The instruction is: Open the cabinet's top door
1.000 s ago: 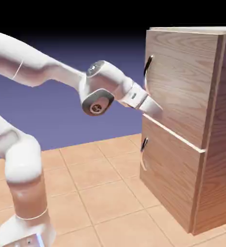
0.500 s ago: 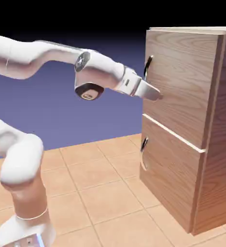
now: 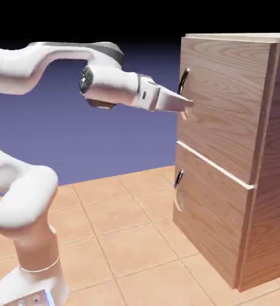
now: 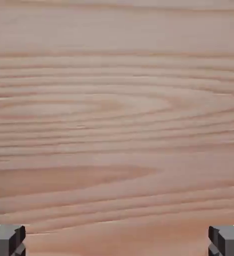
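Observation:
The tall light-brown wood-grain cabinet (image 3: 250,227) stands at the exterior view's right. Its top door (image 3: 226,101) is closed flush, with a dark curved handle (image 3: 183,80) near its left edge. My gripper (image 3: 188,106) points at the door's face just below that handle, tips very close to the wood; contact cannot be told. In the hand view the door's wood grain (image 4: 117,110) fills the picture. Both grey fingertips (image 4: 6,240) sit far apart at the bottom corners, so the gripper is open with nothing between them. The handle is not in the hand view.
The shorter lower panel (image 3: 208,215) has its own dark handle (image 3: 178,179) near its left edge. A tan tiled floor (image 3: 124,239) spreads in front of the cabinet. The white arm (image 3: 52,66) stretches in from the left, its base (image 3: 29,287) at the lower left.
The hand has risen along the door's face, from near the panel's lower edge to just under the handle. The forearm has levelled out. The jaws stayed wide apart.

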